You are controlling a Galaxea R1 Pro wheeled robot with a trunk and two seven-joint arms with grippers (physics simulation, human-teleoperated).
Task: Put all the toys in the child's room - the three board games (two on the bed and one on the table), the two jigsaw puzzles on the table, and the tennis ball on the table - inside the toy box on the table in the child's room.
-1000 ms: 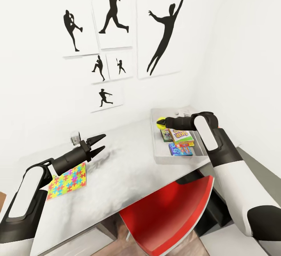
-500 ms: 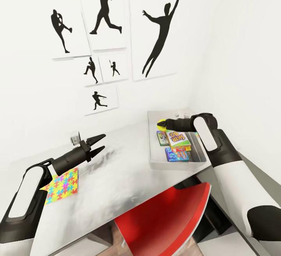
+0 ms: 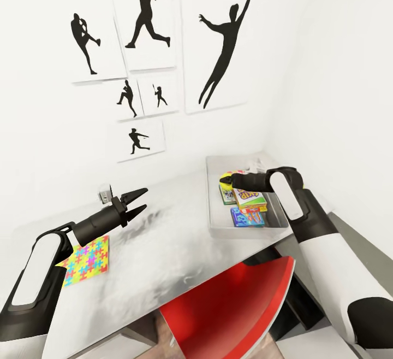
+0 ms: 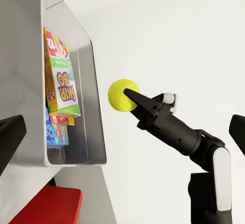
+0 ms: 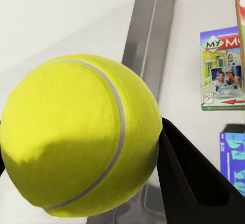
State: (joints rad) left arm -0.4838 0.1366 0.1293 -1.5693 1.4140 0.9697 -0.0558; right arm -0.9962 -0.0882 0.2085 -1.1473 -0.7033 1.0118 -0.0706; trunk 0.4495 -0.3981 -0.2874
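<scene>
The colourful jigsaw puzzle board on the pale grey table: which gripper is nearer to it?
Left. The left gripper hangs open just above and beyond the jigsaw puzzle board; the right gripper holds the yellow-green tennis ball over the light grey toy box.

In the shallow light grey toy box: three printed card game boxes. Above it, one yellow-green tennis ball. Left of it, one multicoloured jigsaw board.

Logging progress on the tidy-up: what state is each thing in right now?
tennis ball: held in the right gripper, above the toy box's near-wall end
toy box: on the table, holding three board games
jigsaw puzzle: flat on the table, outside the box
left gripper: open, empty, above the table
red chair: pushed partly under the table
</scene>
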